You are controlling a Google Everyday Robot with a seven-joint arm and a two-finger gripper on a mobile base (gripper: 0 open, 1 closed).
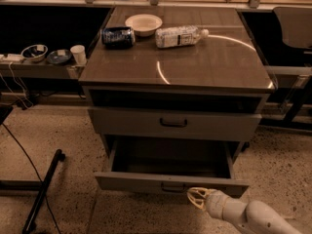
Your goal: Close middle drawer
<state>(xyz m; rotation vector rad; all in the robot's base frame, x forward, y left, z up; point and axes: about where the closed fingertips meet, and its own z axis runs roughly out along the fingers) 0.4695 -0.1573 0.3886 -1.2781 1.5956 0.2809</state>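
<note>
The middle drawer is the grey tray pulled far out of the cabinet. It has a low front panel with a small dark handle, and its inside looks empty. My gripper is at the lower right, with its pale yellow fingertips together. They sit at the bottom edge of the drawer's front panel, just right of the handle. The white arm runs off to the lower right corner.
Above is a taller drawer front, slightly out. The cabinet top carries a white bowl, a dark can lying down and a plastic bottle. A side shelf at left holds a cup and dishes. A black stand lies on the floor.
</note>
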